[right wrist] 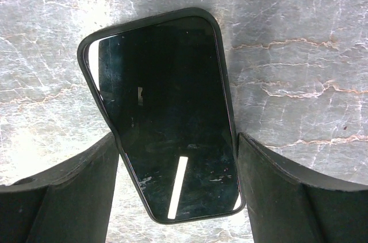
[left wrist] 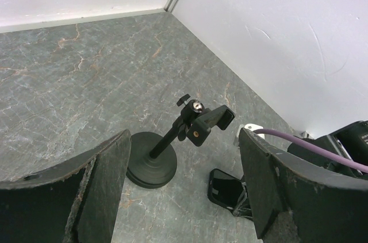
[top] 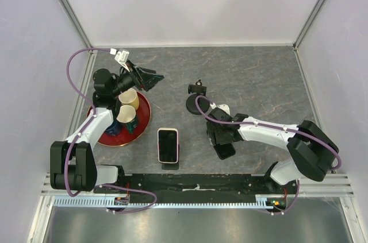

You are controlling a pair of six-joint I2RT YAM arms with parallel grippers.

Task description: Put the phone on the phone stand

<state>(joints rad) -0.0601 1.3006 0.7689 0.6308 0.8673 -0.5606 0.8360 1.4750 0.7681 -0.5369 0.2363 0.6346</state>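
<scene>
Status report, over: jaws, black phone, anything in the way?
Left gripper jaws open, empty. Right gripper jaws astride black phone on table, grip unconfirmed. Phone stand bare; second phone lies apart.

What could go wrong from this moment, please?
1. The black phone lies skewed between the jaws of the right gripper, near the phone's middle; it may twist or slip when lifted.
2. The phone stand has a small clamp on a thin pole; a heavy push could tip it.
</scene>
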